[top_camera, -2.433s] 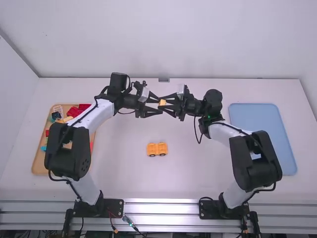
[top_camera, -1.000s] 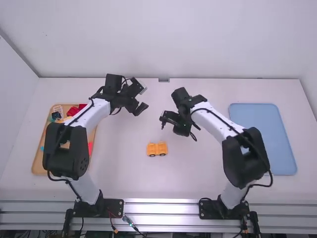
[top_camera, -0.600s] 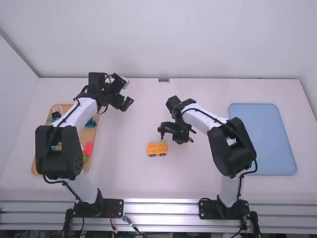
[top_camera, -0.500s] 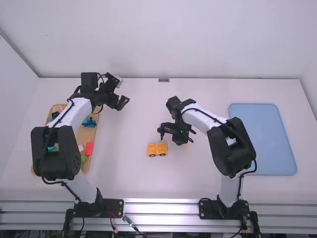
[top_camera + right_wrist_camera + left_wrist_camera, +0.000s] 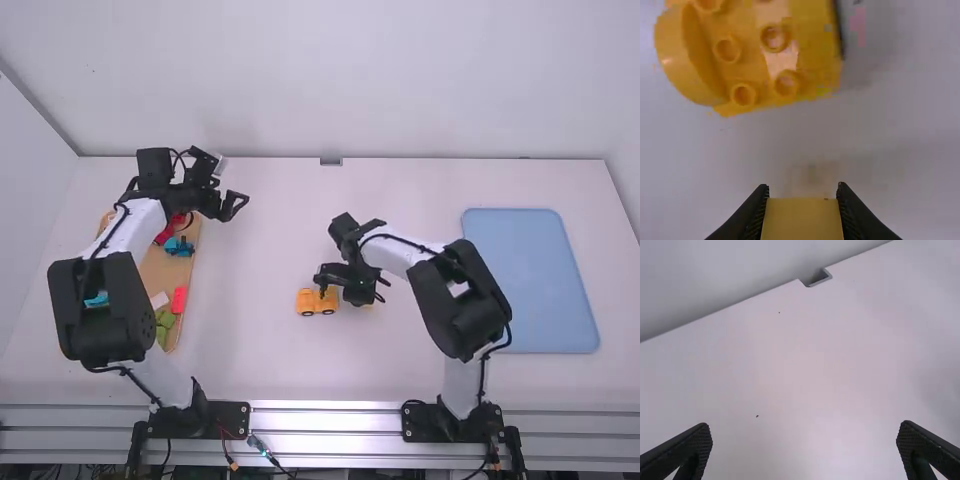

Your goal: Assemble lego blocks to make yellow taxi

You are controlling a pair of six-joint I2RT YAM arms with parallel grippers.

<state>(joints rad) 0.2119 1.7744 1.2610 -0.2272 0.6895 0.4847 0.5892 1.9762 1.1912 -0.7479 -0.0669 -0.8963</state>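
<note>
the right gripper (image 5: pixel 802 187) has a yellow block (image 5: pixel 802 220) pinched between its fingers, just beside the yellow car (image 5: pixel 815 60), which sits on the tabletop (image 5: pixel 260 350) with bare studs (image 5: pixel 786 84) on top. the left gripper (image 5: pixel 805 427) is spread with nothing in it, beyond the tray (image 5: pixel 160 270) of loose bricks.

the step in hand looks like seating that block on the car, and the likeliest slip is a crooked fit: if the block sits askew in the pinch, or comes down a row off, its underside would ride on the stud rims and not lock. the raised curved part (image 5: pixel 690 60) could also catch it if the approach is off line. the car stands on wheels (image 5: pixel 307 313) with no second gripper bracing it, so a sideways push might roll it away, and pressing near one end could tip it. a loose pinch may let the block swivel.
</note>
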